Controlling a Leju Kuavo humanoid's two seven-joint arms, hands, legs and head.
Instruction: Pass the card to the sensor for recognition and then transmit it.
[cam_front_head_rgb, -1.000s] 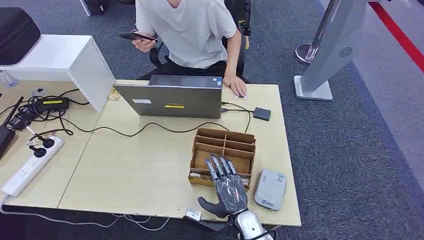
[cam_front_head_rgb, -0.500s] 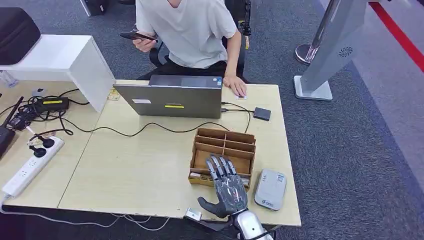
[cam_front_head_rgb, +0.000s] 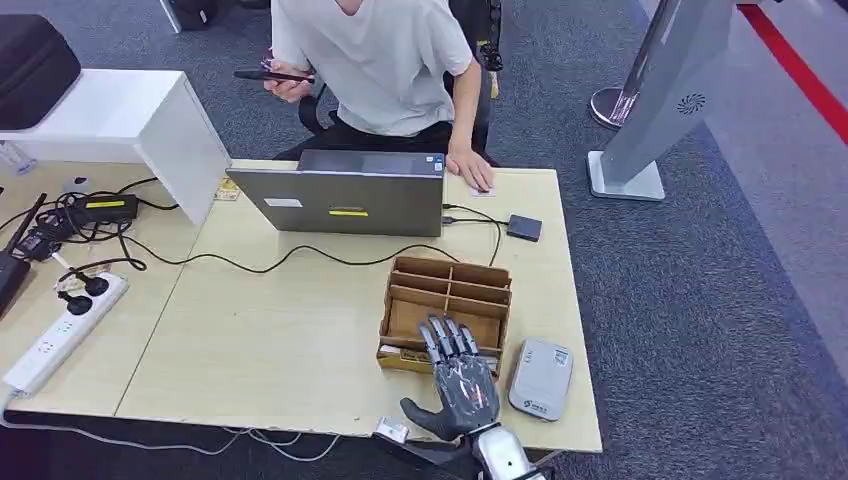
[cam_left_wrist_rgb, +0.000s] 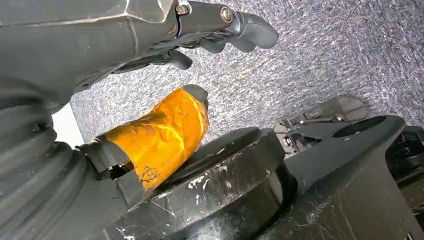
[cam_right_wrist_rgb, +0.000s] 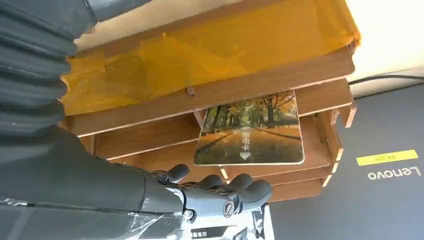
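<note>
Card: rectangular card printed with an autumn tree avenue stands upright in a compartment of the brown wooden slotted organiser box, face towards the right wrist camera, probably so it can be lifted out from above.
Right hand: grey many-fingered right hand hovers over the near edge of the box with its fingers spread and nothing in them; judged to be at the reach, before any grasp.
Sensor: flat pale grey card reader sits just beside the box on the pale wood tabletop, close enough for a short carry.
Left hand: dark left hand hangs over grey carpet, fingers open and nearly straight.
Surroundings: grey Lenovo laptop stands beyond the box; a person in a white shirt sits behind it.
Views: the right wrist view shows the card's picture and slot; the head view gives the box, reader and hand together.
</note>
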